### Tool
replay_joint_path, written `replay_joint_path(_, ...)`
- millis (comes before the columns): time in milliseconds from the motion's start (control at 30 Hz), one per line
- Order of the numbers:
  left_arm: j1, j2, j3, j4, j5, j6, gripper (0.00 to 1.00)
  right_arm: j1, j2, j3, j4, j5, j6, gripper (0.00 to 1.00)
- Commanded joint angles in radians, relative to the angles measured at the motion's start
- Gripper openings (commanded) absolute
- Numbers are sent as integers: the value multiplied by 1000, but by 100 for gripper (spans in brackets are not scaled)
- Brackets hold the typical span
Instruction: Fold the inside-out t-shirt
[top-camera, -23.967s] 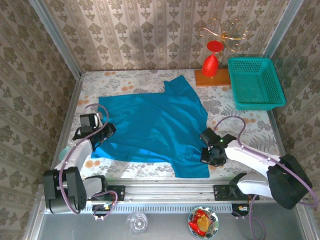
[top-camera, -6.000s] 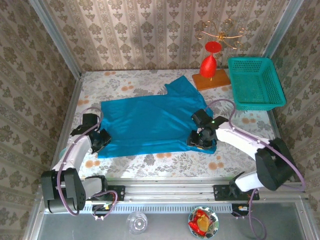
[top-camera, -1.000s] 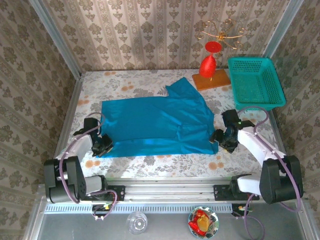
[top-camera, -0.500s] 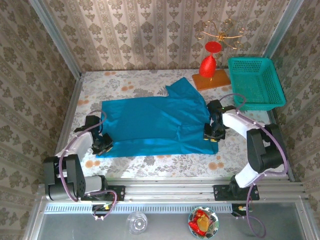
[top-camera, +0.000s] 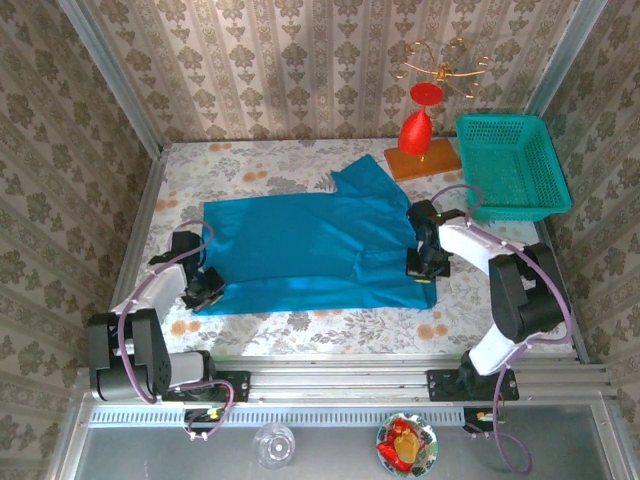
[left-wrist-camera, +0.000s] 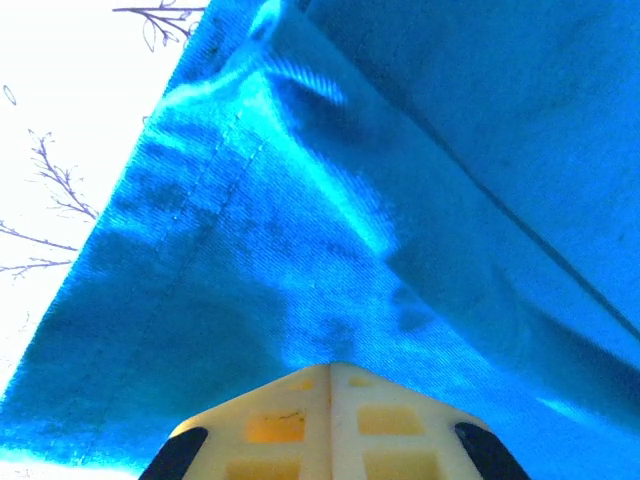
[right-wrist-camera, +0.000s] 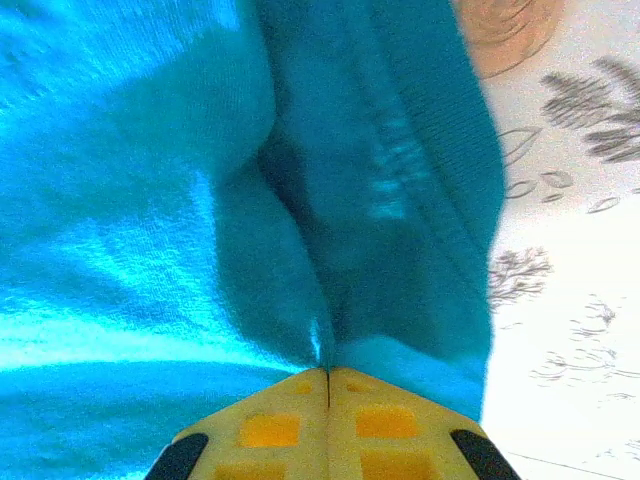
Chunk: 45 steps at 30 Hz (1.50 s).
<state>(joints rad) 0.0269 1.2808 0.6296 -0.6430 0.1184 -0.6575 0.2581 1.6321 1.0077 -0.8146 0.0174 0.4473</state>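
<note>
Front rail: a glass (top-camera: 272, 441) and a dish (top-camera: 405, 441) sit nearer than both pincers, down by the arm bases, well apart from the work.
Left pincer (left-wrist-camera: 330, 368): fingers pressed together on the near-left hem corner; the cloth lies nearly flat at the tips.
Right pincer (right-wrist-camera: 327, 372): fingers together, clamped on a pleat at the near-right corner, with the hem edge just to its right.
T-shirt (top-camera: 310, 250): spread on the surface (top-camera: 300, 325) between the two pincers and running away from them. One sleeve sticks out beyond the right pincer.
Why held so: both near corners are taken at once. Judged, this is so the near edge can be lifted level and laid over toward the far side without skewing.
Near edge: a lighter band runs between the pincers; cannot tell if it is a fold or glare.
Beyond right pincer: a wooden block (top-camera: 422, 160) carrying a red ornament (top-camera: 420, 125) sits just beside the sleeve tip. A far sweep could brush it.
Right of right pincer, farther: a green basket (top-camera: 512, 165), apart from the cloth.
Farthest: a gold wire stand (top-camera: 445, 62) behind the ornament.
</note>
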Motion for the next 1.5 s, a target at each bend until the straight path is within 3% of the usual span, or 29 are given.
replay_joint_path(0, -2, -11, -19, -13, -32, 2, 8, -1, -21, 48, -48, 110, -9, 0)
replay_joint_path(233, -2, -1, -25, -12, -36, 2, 8, -3, 89, 104, -27, 172, -36, 0)
replay_joint_path(400, -2, -18, -18, -20, -37, 2, 8, 11, 102, 153, -102, 257, -25, 28)
replay_joint_path(500, -1, -21, -8, -27, -39, 8, 8, 45, 42, 183, -156, 264, -13, 39)
replay_joint_path(600, -2, -20, -5, -22, -42, 14, 7, 66, -28, 174, -161, 164, 16, 43)
replay_joint_path(767, -2, 0, 21, -3, -15, 22, 2, 79, -65, 54, 5, -178, 59, 58)
replay_joint_path(867, -7, 11, 54, -6, -3, 19, 1, 63, -45, -8, 78, -232, 80, 66)
replay_joint_path(1067, -16, 26, 70, -8, -21, 13, 1, -59, -39, -158, 180, -327, 128, 66)
replay_joint_path(1167, -16, 44, 47, -7, -12, -6, 9, -122, -89, -242, 197, -327, 174, 65)
replay_joint_path(1467, -78, -67, -111, -6, -18, -137, 12, -194, -318, -402, 93, -155, 318, 64)
